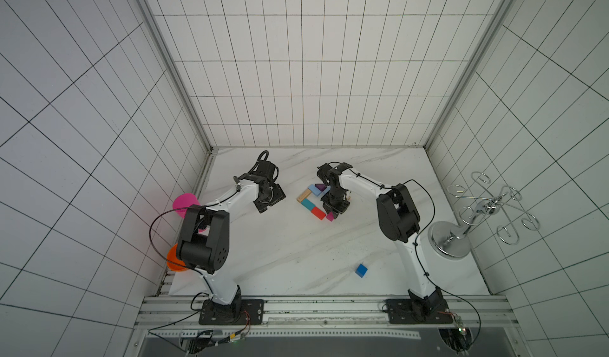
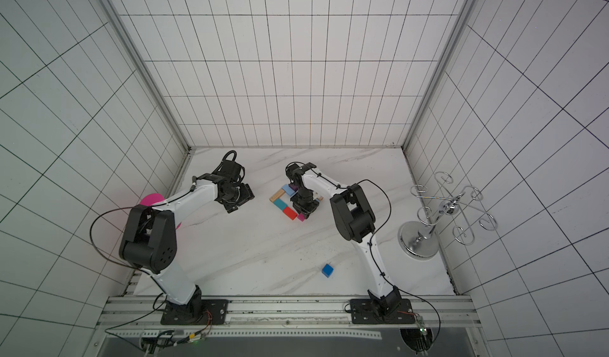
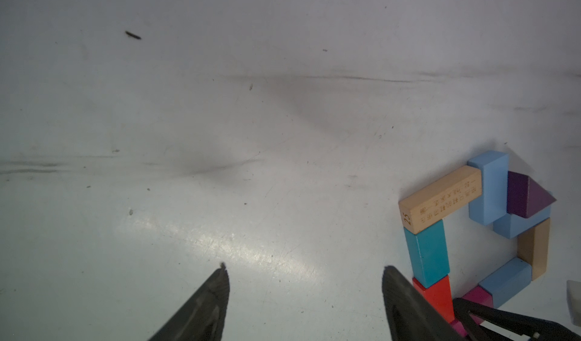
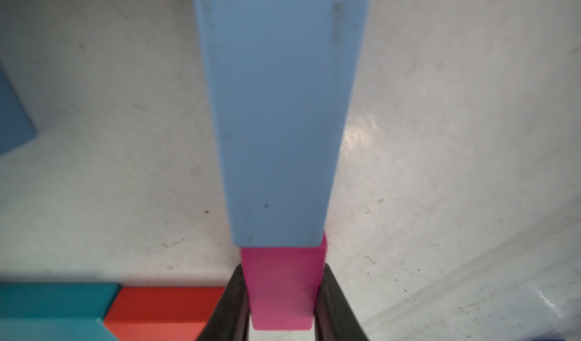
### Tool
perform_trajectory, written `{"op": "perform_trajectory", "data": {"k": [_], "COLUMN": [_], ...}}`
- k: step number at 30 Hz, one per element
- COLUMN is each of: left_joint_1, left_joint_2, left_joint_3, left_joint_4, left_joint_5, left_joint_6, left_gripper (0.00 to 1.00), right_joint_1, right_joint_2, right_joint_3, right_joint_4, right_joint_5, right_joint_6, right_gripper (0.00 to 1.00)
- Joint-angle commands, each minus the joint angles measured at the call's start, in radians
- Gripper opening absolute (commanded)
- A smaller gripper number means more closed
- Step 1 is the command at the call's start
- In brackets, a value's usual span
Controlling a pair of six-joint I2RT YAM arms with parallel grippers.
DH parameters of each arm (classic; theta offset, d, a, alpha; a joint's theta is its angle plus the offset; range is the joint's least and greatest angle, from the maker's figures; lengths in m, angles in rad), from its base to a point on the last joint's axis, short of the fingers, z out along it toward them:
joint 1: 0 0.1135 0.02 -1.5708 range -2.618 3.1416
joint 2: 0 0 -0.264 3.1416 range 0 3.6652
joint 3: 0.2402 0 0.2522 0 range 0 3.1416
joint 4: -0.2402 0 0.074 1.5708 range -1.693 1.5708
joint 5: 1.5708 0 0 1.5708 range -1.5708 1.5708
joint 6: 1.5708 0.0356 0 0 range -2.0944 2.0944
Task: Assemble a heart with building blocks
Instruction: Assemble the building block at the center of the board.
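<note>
Heart outline (image 1: 308, 203) nearly done: my right pincer (image 4: 282, 270) clamps the magenta rectangular wooden block (image 4: 283, 295), left pincer (image 3: 305, 267) hangs released, blue wooden cube (image 1: 361, 269) unplaced.

Our left gripper (image 3: 303, 270) hovers with jaws apart, holding nothing; our right gripper (image 4: 282, 268), pointing down, clamps the magenta block (image 4: 283, 298).

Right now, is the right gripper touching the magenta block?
Touching. The right wrist view shows the right gripper closed on the magenta block, its fingers pressed against both sides with no gap.
</note>
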Motion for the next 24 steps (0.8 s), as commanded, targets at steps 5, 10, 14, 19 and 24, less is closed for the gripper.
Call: {"op": "perform_trajectory", "data": {"k": [5,10,14,19,24], "left_joint_1": [0.006,0.006,0.006,0.006,0.006], "left_joint_2": [0.012,0.015,0.018,0.021,0.028], "left_joint_3": [-0.009,-0.010,-0.010,-0.008,-0.005], "left_joint_4": [0.023,0.023,0.024,0.025,0.029], "left_joint_5": [-0.001,-0.002,-0.002,0.002,0.004], "left_joint_6": [-0.001,-0.001,0.000,-0.001,-0.002], "left_gripper": [0.76,0.76,0.76,0.76,0.76], "right_joint_1": [-0.019,-0.022,-0.023,-0.029,-0.032], "right_joint_2": [0.038,0.038,0.039,0.041,0.043], "right_joint_3": [0.028,0.022,0.025,0.030,0.030], "right_joint_4": [0.003,0.003,0.004,0.003,0.004], "right_joint_5": [0.040,0.038,0.042,0.043,0.045], "right_joint_6": [0.020,0.022,0.021,0.021,0.021], "right_gripper": [0.00,0.00,0.00,0.00,0.00]}}
